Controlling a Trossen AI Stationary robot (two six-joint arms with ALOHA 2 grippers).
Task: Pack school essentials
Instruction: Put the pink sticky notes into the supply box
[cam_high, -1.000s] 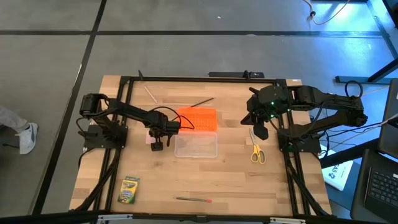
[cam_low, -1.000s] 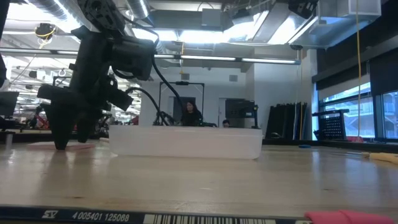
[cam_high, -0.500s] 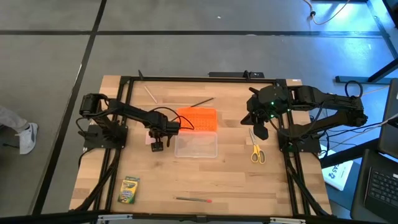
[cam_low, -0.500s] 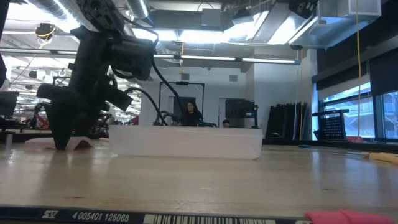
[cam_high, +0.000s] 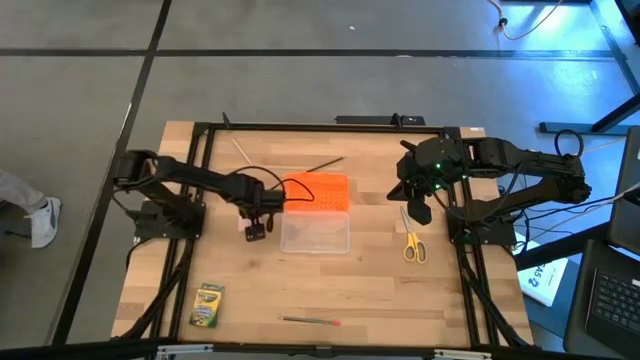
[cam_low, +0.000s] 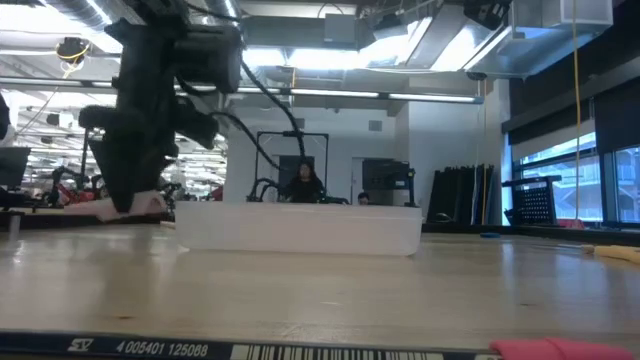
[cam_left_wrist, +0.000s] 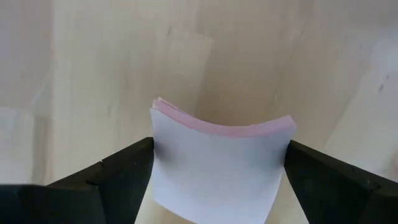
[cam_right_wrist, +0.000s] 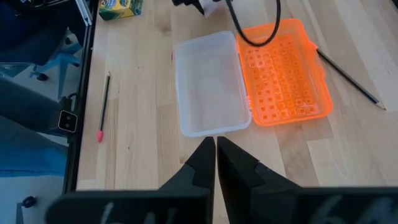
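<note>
Clamped across a pale pink paper pad (cam_left_wrist: 219, 163), the left gripper (cam_high: 257, 229) holds it clear of the table, just beside the clear box (cam_high: 315, 233). The pad bows between the fingers (cam_left_wrist: 118, 177): light, flexible stock, best gripped by opposite edges with modest force. The right gripper (cam_right_wrist: 216, 163) waits with jaws together near the scissors (cam_high: 412, 243). Overhead, the gripper hides part of the pad.

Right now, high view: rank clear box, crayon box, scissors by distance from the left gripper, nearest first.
From the left gripper, shut on the pink pad:
1. Clear box, just beside it toward table centre.
2. Crayon box, near the table's front edge on the left arm's side.
3. Scissors, across the table, by the right arm.
</note>
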